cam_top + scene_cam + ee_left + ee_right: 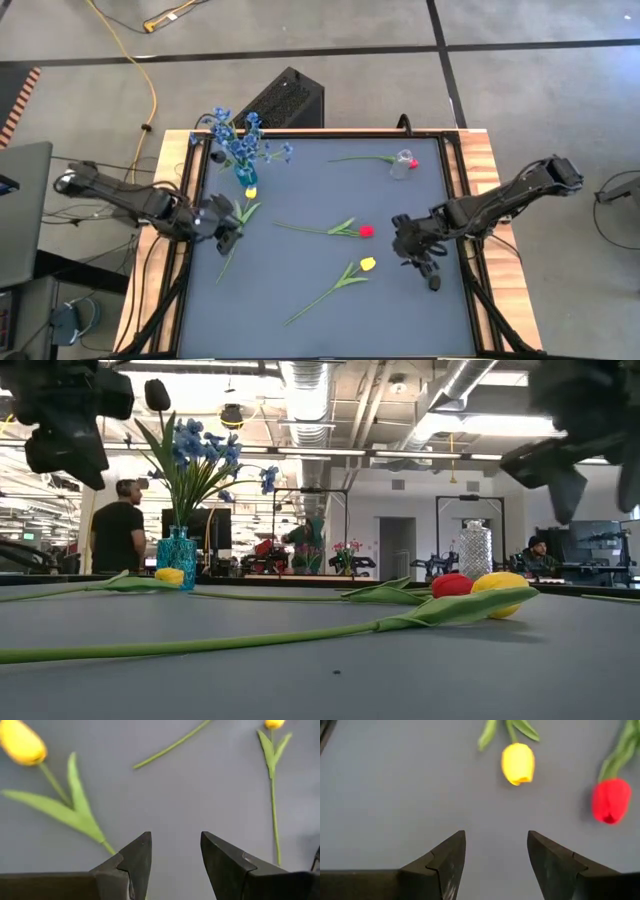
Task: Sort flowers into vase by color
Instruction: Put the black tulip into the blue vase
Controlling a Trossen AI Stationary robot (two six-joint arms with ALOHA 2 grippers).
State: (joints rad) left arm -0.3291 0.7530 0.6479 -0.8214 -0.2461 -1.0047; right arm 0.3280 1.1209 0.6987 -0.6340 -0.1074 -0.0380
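Note:
Blue blossoms (238,138) stand in a blue vase (245,176) at the far left. A yellow tulip (250,192) lies beside that vase, its stem (56,782) running toward my left gripper (228,232). This gripper hovers open above the stem's middle. A red tulip (366,231) and a second yellow tulip (367,263) lie mid-table. My right gripper (420,262) is open over bare mat just right of them (496,837). Another red tulip (413,163) has its head at a clear vase (402,165).
The dark mat (300,290) is bordered by a wooden table edge (500,200). A black box (285,100) sits beyond the far edge. In the low view people (122,525) show in the room behind the table.

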